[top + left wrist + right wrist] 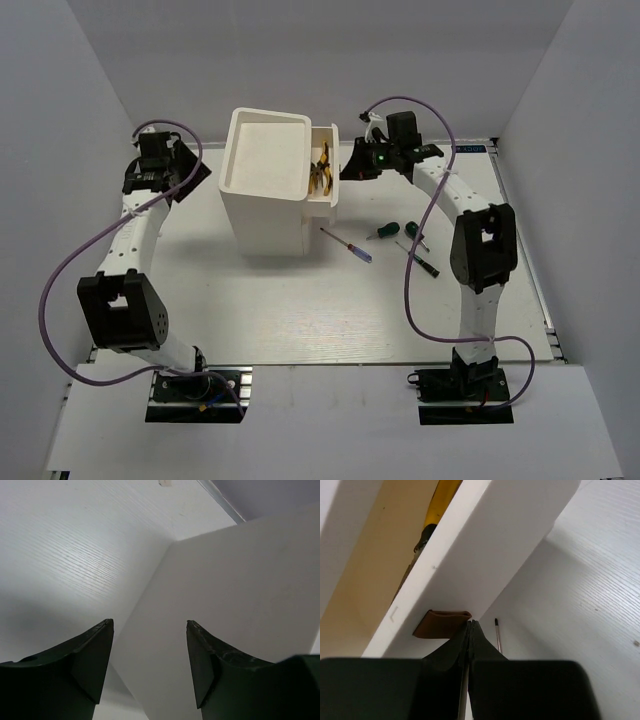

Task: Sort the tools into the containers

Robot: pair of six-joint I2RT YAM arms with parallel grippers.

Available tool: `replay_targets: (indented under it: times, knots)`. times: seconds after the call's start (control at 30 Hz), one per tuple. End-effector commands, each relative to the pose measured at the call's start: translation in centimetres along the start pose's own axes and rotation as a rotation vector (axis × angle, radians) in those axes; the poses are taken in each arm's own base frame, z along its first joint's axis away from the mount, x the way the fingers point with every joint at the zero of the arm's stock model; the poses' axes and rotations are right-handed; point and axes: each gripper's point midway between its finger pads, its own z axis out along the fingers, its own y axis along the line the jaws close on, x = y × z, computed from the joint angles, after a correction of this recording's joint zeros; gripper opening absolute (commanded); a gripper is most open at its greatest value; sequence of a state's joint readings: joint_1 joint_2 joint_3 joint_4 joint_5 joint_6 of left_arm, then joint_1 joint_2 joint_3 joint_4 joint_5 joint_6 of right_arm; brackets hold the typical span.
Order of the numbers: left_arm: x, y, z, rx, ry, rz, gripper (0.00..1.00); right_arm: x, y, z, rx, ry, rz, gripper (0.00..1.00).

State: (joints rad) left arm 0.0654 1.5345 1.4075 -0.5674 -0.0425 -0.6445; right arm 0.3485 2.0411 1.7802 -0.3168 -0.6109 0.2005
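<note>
The white box (265, 180) stands at the middle back, with a drawer (328, 200) pulled out of its right side. Yellow-and-black pliers (322, 170) lie in the drawer, and a yellow handle (437, 505) shows in the right wrist view. My right gripper (353, 165) is shut, its tips (470, 624) at the right end of a brown pull tab (440, 623) on the drawer front (485, 555). My left gripper (196, 177) is open and empty (150, 625), close to the box's left wall (240, 605). Several screwdrivers lie on the table: blue-purple (350, 245), green (385, 231), dark (425, 262).
Another green-handled screwdriver (412, 231) lies beside the first. A thin screwdriver shaft (497, 636) lies on the table below the drawer. White walls enclose the table (300, 300) at the back and sides.
</note>
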Motion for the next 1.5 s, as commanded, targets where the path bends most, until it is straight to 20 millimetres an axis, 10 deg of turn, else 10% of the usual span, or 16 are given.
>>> replay_targets:
  times: [0.0,0.77,1.13,1.3,1.47]
  knots:
    - [1.2,-2.4,0.4,0.147,0.071,0.014,0.70,-2.5,3.9,0.3,-0.128,-0.043,-0.048,0.00]
    - [5.4,-3.2,0.4,0.255,0.218,0.091,0.70,-3.4,10.6,3.1,-0.401,-0.027,-0.096,0.00]
    - [4.4,-1.3,-0.7,0.170,0.164,0.063,0.76,-2.8,9.0,2.6,-0.305,-0.025,-0.156,0.00]
    - [3.8,0.0,-1.4,0.112,0.127,0.035,0.79,0.4,6.1,2.6,-0.265,0.037,-0.332,0.51]
    - [4.3,0.8,-1.5,0.094,0.139,0.020,0.79,2.9,4.9,3.2,-0.339,0.055,-0.488,0.63]
